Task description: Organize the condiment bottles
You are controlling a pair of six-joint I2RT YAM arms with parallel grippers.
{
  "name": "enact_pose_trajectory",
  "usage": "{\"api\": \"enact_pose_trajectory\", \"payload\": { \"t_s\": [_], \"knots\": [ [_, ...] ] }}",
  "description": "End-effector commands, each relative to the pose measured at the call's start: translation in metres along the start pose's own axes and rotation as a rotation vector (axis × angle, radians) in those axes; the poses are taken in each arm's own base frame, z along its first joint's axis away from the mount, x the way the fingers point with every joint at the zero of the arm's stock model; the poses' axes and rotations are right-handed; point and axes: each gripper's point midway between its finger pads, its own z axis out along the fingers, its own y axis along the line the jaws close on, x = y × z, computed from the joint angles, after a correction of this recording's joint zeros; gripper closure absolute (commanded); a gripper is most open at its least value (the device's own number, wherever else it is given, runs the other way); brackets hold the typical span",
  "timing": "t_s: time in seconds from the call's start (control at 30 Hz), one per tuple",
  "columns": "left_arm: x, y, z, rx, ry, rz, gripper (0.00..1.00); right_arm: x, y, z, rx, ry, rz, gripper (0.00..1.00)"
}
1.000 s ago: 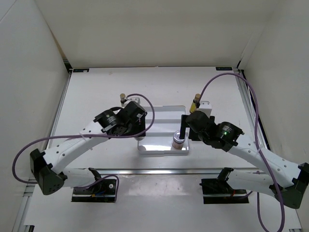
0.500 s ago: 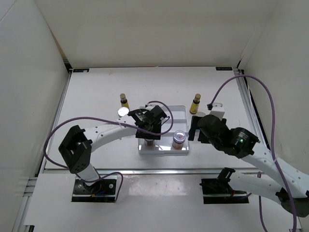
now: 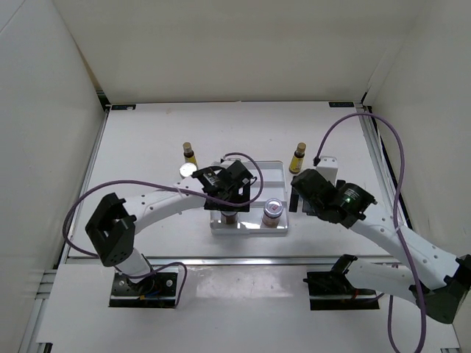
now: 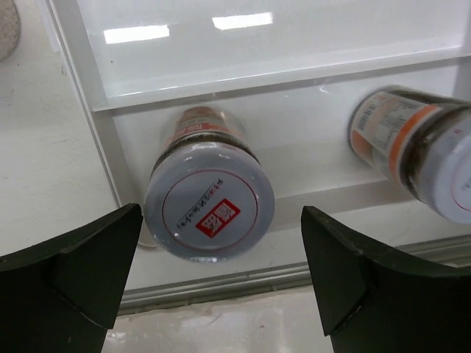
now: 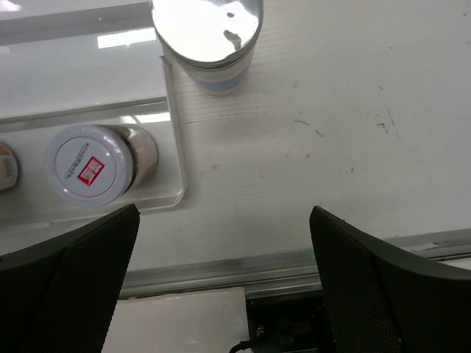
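tray: white stepped rectangular plastic tray, the landmark for every place below.
left pincer: left gripper hangs over the tray's near step with its black fingers spread wide. one finger is on each side of a jar and neither touches it.
first jar: short jar with pinkish-silver top and red label, upright on the left part of the tray's near step.
second jar: matching short jar, on the right part of the same step, apart from the first.
right pincer: right gripper is over the white table just off the tray's right edge, its jaws wide apart with nothing between them.
white cylinders: white cylinder with silvery lid stands just outside the tray's right edge. second white cylinder stands off its far left corner.
yellow bottles: slim yellow bottle with gold cap stands beyond the tray's far left corner. second yellow bottle stands beyond its far right corner.
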Motion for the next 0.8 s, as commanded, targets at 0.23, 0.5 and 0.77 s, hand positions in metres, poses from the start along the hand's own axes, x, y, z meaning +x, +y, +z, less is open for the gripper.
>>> {"api": "enact_pose_trajectory", "payload": {
  "t_s": [0.23, 0.5, 0.77],
  "knots": [
    [-0.087, 0.023, -0.154, 0.113, -0.418, -0.01, 0.0, -0.048, -0.001, 0.025, -0.01, 0.044, 0.006, 0.0],
    [-0.098, 0.143, -0.173, -0.27, -0.616, 0.025, 0.0, -0.062, 0.014, 0.063, -0.091, 0.127, 0.048, 0.0],
    [-0.064, 0.2, -0.133, -0.379, -0.607, -0.029, 0.0, -0.073, 0.016, 0.08, -0.076, 0.139, 0.011, 0.01]
  ]
}}
